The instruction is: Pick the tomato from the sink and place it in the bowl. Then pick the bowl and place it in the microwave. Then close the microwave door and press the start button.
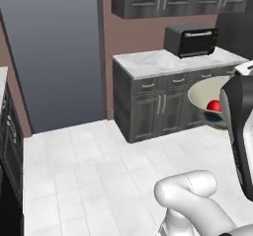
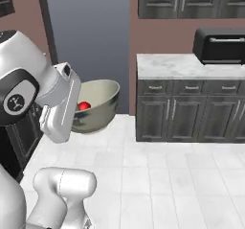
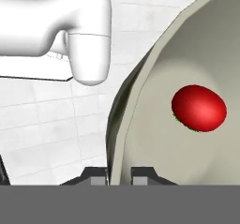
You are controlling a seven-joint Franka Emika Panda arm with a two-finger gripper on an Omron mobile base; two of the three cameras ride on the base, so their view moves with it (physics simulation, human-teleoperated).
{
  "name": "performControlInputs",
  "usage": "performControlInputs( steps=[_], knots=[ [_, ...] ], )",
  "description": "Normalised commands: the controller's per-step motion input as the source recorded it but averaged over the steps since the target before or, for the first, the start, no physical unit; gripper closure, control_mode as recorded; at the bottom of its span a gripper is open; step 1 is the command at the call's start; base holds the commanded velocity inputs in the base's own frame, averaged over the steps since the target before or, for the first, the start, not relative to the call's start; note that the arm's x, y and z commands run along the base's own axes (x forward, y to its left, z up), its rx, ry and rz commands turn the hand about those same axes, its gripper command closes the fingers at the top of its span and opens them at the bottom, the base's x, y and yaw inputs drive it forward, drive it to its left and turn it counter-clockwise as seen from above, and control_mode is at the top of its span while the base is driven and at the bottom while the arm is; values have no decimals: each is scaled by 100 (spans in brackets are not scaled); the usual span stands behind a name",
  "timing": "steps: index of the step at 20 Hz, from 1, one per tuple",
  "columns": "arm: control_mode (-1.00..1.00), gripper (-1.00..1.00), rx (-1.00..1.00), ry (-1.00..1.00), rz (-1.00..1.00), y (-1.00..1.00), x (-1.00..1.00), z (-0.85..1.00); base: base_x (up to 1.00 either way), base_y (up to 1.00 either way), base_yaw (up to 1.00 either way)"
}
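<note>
The cream bowl (image 1: 205, 93) hangs in the air over the tiled floor, beside my arm. The red tomato (image 1: 214, 105) lies inside it. From the right base view the bowl (image 2: 100, 103) sits just past my hand, tilted, with the tomato (image 2: 84, 106) low against its inner wall. In the hand view my gripper (image 3: 121, 176) is shut on the bowl (image 3: 154, 124), one fingertip on each side of its rim, and the tomato (image 3: 198, 108) rests inside at the right. The sink, the microwave and the microwave door are out of view.
A grey cabinet block with a marble top (image 1: 153, 62) stands ahead, carrying a black toaster oven (image 1: 191, 41). Grey upper cabinets (image 2: 191, 0) hang above it. Dark cabinets (image 1: 10, 141) line the left side. White tiled floor (image 1: 89, 171) lies between.
</note>
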Motion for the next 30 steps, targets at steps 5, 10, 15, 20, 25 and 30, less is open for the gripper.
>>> performControlInputs(
  steps=[5,10,15,20,25,30],
  knots=[
    [100,100,0,0,0,0,0,0,0,-2,-86],
    [100,100,0,0,0,0,0,0,0,0,-92],
    [100,100,0,0,0,0,0,0,0,0,-91],
    [100,100,0,0,0,0,0,0,0,-2,-85],
    [100,100,0,0,0,0,0,0,9,2,-70],
    [100,100,0,0,0,0,0,0,85,23,-25]
  ],
)
